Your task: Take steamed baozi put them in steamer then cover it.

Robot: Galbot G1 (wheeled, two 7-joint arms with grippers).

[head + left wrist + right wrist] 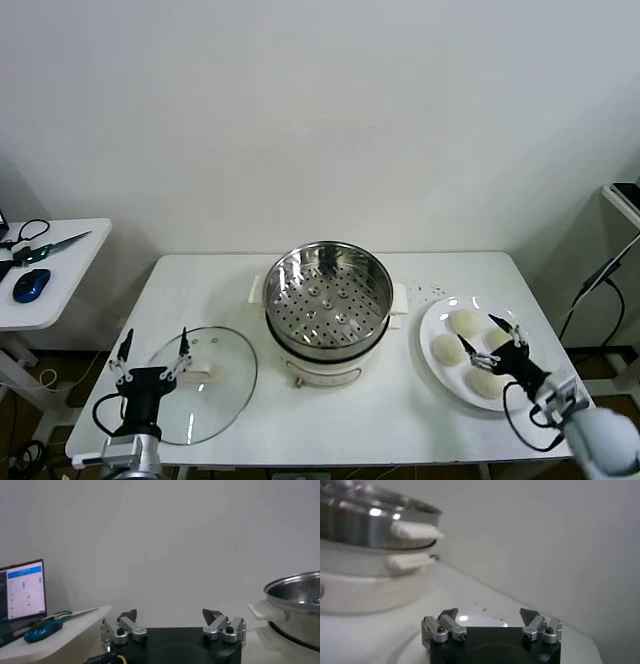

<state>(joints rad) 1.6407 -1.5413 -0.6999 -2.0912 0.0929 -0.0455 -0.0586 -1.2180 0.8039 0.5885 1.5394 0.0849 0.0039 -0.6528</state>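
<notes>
Here, the steamer [327,300] stands open at the middle of the desk [420,415], its perforated tray bare. To its right, four steamed baozi [472,351] sit on one white plate [432,322], and the right gripper [492,335] hovers over them, fingers spread wide and holding nothing. To the steamer's left lies the single glass cover [200,384], with the left gripper [153,352] poised above its outer edge, fingers likewise wide and empty. Picking the first bun likely calls for a straight descent on the nearest one and a gentle squeeze, since soft dough would dent easily.
</notes>
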